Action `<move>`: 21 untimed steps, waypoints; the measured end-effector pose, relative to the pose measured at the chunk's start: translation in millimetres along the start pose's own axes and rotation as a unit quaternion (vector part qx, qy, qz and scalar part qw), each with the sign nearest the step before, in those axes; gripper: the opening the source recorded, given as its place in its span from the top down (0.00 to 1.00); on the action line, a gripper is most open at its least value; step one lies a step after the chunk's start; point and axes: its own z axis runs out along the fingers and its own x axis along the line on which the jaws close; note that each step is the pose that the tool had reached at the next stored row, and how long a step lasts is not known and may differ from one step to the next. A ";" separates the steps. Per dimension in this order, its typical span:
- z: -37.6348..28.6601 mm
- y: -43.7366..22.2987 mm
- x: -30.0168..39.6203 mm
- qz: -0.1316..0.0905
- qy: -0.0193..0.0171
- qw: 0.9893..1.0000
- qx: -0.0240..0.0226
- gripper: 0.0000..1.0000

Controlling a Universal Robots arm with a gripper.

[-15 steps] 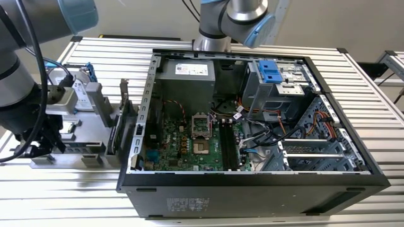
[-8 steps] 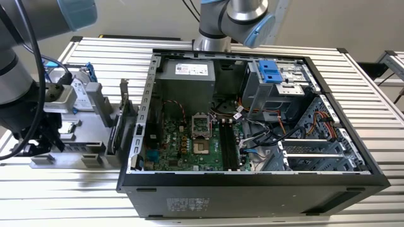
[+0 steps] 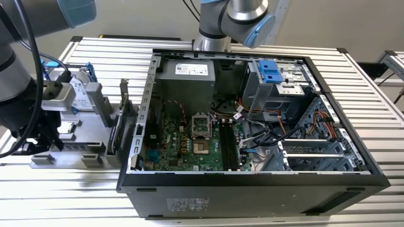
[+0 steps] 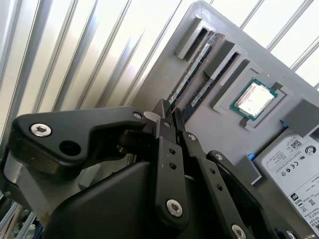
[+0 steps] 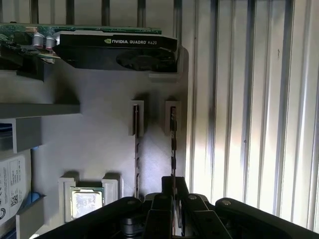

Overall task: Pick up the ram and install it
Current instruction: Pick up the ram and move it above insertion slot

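Two ram sticks are on edge, one in its slot of the grey parts tray (image 5: 99,144), one lifted out. The one nearer the tray's edge, the ram (image 5: 173,144) (image 4: 193,65), runs straight in between my black fingertips. My gripper (image 5: 173,183) (image 4: 168,110) sits low over the tray, its jaws closed narrowly on that stick's end, which is lifted out of its slot. The other ram stick (image 5: 136,149) (image 4: 212,82) stands beside it, untouched. In the exterior view my gripper (image 3: 39,142) hangs over the tray (image 3: 85,135) at the exterior view's left of the open computer case (image 3: 252,182).
On the tray are also a square silver CPU chip (image 5: 87,204) (image 4: 254,97), a hard drive (image 5: 12,184) (image 4: 294,159) and an upright graphics card (image 5: 114,50). Inside the case lies the green motherboard (image 3: 183,146) with dark memory slots (image 3: 227,146). A second arm's base (image 3: 218,28) stands behind the case.
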 end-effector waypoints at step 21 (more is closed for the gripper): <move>-12.7 -0.2 0.1 0.004 0.000 1.000 0.000 1.00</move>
